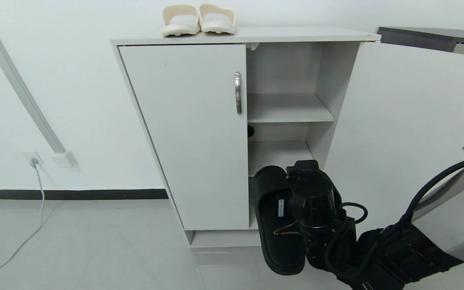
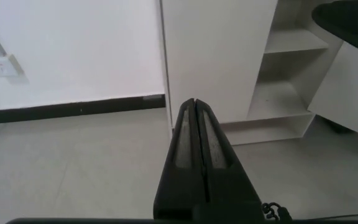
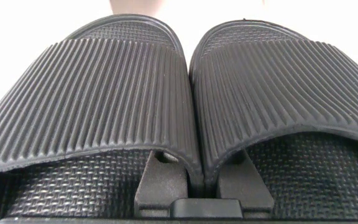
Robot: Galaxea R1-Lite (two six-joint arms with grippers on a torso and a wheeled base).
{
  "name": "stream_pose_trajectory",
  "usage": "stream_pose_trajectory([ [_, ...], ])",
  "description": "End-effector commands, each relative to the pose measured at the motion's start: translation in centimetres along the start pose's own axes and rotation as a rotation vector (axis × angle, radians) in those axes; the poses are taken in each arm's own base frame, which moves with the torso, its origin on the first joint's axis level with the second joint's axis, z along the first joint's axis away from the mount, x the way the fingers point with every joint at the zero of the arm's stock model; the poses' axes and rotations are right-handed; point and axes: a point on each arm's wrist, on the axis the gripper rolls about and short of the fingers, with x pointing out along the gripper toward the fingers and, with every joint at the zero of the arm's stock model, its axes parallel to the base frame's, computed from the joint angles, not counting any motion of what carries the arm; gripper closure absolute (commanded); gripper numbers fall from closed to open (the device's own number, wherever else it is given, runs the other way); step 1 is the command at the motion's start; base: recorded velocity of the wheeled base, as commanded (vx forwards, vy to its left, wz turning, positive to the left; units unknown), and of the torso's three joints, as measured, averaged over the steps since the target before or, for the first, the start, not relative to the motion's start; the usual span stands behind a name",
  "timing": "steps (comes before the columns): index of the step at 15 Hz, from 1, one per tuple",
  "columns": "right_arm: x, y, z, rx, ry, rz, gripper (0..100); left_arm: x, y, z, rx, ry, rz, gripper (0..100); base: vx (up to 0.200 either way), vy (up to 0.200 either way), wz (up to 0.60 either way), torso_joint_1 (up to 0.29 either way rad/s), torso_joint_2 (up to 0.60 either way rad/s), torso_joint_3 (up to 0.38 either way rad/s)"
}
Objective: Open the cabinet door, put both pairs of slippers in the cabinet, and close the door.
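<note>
The pair of black ribbed rubber slippers hangs just in front of the tall white cabinet, at its open right half, toes toward the lower shelf. My right gripper pinches the two inner strap edges together. I reckon I should push in level and deep, keeping off the open door, before letting go (the left gripper is pressed together, empty). I count two black slippers, two cream foam slippers on the cabinet top, and two doors, one shut.
</note>
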Motion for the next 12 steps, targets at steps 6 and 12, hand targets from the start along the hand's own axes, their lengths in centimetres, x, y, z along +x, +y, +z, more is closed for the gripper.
stream_pose_trajectory([
  [6,1.0,0.1,-2.0,-0.041,0.041,-0.014,100,0.0,0.0,0.0,-0.023,0.001,0.004,100,0.000,0.000,0.00,0.000,0.00,0.000],
  [12,1.4,1.2,-3.7,-0.035,0.045,0.071,100,0.0,0.0,0.0,-0.023,0.002,0.004,100,0.000,0.000,0.00,0.000,0.00,0.000],
])
